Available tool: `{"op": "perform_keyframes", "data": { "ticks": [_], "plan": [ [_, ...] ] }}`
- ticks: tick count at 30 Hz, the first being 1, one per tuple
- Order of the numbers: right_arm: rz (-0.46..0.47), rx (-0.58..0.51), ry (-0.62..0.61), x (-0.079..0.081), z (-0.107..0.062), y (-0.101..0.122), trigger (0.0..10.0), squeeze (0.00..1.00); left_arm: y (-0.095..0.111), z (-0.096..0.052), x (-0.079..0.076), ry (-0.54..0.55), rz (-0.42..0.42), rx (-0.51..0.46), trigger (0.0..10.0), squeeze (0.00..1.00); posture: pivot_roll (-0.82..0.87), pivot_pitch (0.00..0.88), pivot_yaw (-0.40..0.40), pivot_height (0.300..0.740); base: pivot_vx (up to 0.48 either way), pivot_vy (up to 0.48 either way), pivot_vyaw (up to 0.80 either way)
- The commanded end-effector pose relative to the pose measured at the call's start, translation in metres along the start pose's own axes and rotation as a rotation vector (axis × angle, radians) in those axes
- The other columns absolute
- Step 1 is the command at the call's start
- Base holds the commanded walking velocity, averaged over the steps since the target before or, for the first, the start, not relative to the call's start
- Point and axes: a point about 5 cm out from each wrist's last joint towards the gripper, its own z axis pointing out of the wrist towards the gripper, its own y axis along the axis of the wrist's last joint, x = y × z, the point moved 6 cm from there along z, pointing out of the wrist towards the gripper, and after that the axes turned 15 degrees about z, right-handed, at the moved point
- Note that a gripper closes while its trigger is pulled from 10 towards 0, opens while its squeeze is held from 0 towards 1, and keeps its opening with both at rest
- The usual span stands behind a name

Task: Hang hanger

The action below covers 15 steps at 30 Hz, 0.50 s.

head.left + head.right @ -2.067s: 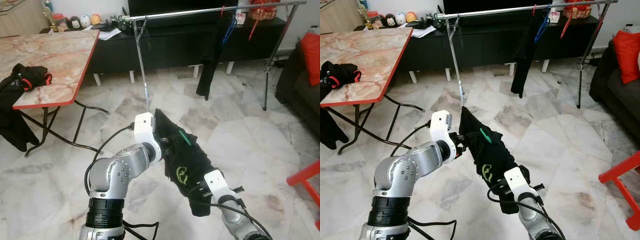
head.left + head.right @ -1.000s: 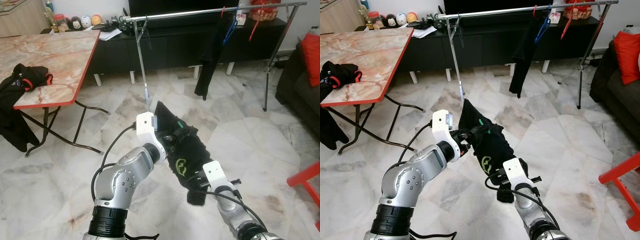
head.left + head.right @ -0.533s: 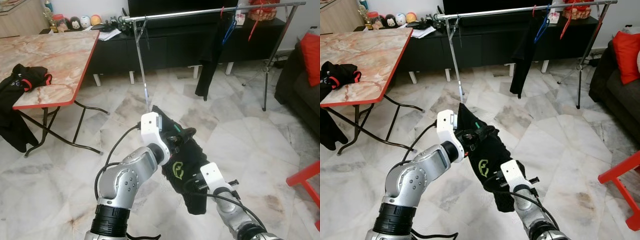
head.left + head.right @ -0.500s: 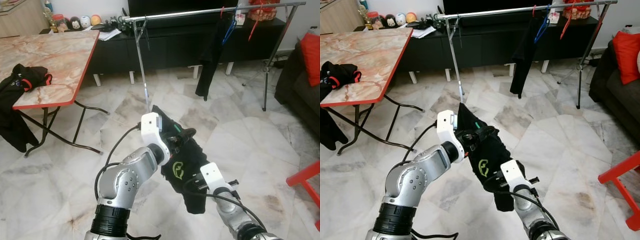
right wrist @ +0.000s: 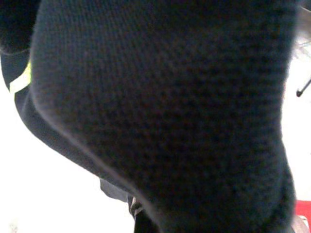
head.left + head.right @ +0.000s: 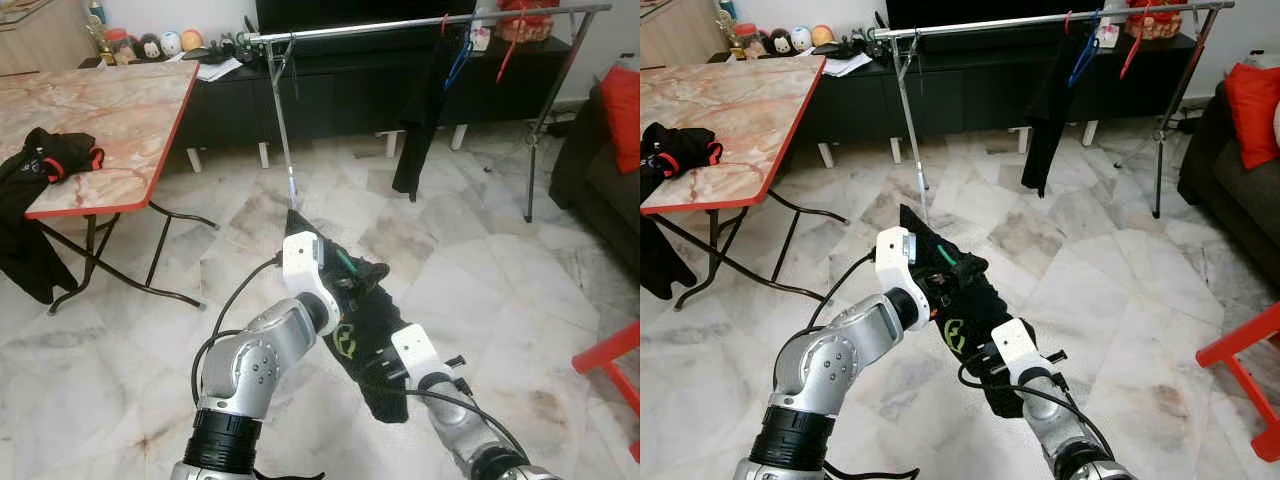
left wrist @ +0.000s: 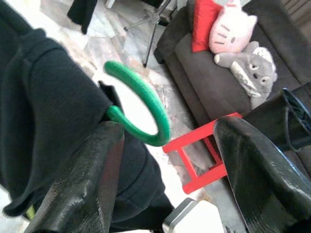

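Observation:
A black garment [image 6: 368, 335] on a green hanger is held up over the floor between my two arms. In the left wrist view the green hanger hook [image 7: 145, 103] curves out of the cloth between the two black fingers [image 7: 87, 179]. My left gripper [image 6: 366, 274] is open, with the hook's base against one finger. My right gripper [image 6: 392, 378] is lower, buried in the garment's bottom end and shut on the cloth; black fabric [image 5: 160, 107] covers its camera. The metal clothes rail [image 6: 400, 22] runs across the back.
On the rail hang a black garment [image 6: 415, 110], a blue hanger [image 6: 460, 55] and a red hanger [image 6: 506, 55]. A marble table [image 6: 110, 105] with black clothing [image 6: 50, 155] stands left. A dark sofa [image 6: 598, 160] and a red stool [image 6: 608, 358] are right.
Both arms have carried the garment a little to the left and nearer to me. Its upper corner now points higher, toward the rail's upright pole.

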Motion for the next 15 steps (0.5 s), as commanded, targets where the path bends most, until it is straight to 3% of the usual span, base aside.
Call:
{"op": "perform_keyframes", "data": {
  "ticks": [1, 3, 4, 5, 10, 15],
  "plan": [
    [0.005, -0.051, 0.013, 0.002, 0.001, 0.012, 0.0, 0.00, -0.003, -0.005, -0.003, -0.023, 0.004, 0.003, 10.0, 0.00, 0.02, 0.000, 0.012, 0.740, 0.000, 0.000, 0.00],
    [0.000, -0.055, 0.024, 0.002, 0.001, 0.012, 0.0, 0.00, -0.001, -0.013, 0.012, 0.002, 0.031, 0.005, 10.0, 0.00, 0.03, 0.000, 0.010, 0.740, 0.000, 0.000, 0.00],
    [0.000, -0.055, 0.024, 0.002, 0.001, 0.012, 0.0, 0.00, -0.001, -0.013, 0.012, 0.002, 0.031, 0.005, 10.0, 0.00, 0.03, 0.000, 0.010, 0.740, 0.000, 0.000, 0.00],
    [-0.004, -0.063, 0.055, 0.004, 0.000, 0.013, 0.0, 0.00, 0.003, -0.022, 0.023, 0.013, 0.063, 0.001, 10.0, 0.00, 0.03, 0.000, 0.006, 0.740, 0.000, 0.000, 0.00],
    [-0.011, -0.073, 0.120, 0.012, -0.001, 0.015, 0.0, 0.00, 0.005, -0.028, 0.028, 0.013, 0.084, -0.006, 10.0, 0.00, 0.03, 0.000, 0.001, 0.740, 0.000, 0.000, 0.00],
    [-0.021, -0.090, 0.217, 0.026, -0.004, 0.016, 0.0, 0.00, 0.002, -0.033, 0.044, 0.063, 0.121, 0.004, 10.0, 0.00, 0.03, 0.000, -0.002, 0.740, 0.000, 0.000, 0.00]
  ]
}}
